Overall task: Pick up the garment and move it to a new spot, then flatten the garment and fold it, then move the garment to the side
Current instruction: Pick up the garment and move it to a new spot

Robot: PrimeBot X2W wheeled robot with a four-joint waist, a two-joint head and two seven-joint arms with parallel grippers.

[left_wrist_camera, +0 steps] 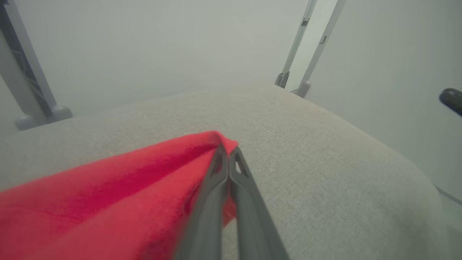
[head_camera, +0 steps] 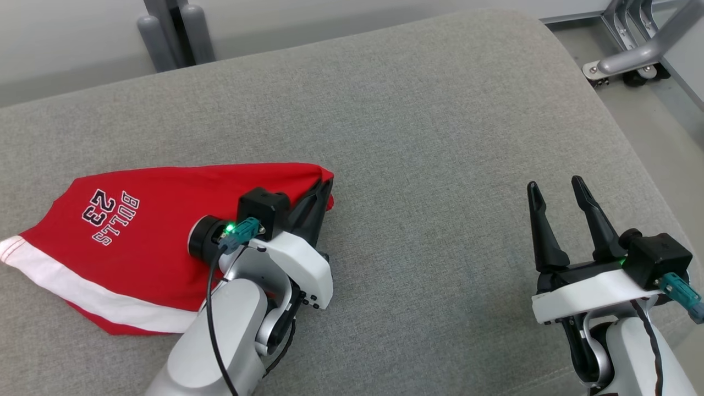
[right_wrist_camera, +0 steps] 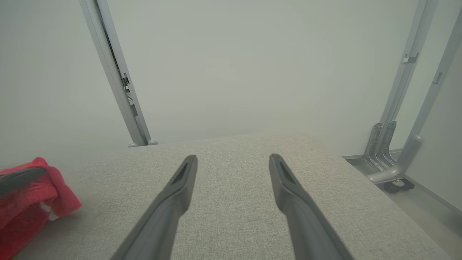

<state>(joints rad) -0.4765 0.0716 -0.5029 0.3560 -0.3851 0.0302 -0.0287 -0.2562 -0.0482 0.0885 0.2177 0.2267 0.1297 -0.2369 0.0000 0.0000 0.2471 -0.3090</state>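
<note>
With the left gripper [head_camera: 322, 188] pinching the right corner of the red Bulls 23 shorts [head_camera: 154, 220], which lie crumpled near the grey bench's [head_camera: 418, 110] left edge, lift slowly so the cloth cannot slip, with the spread, empty right gripper [head_camera: 555, 184] kept clear near the right edge.

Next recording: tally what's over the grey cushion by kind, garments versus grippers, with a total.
Red Bulls 23 garment: 1
Grippers: 2 (left gripper, shut on the garment's corner; right gripper, open)
Total: 3
</note>
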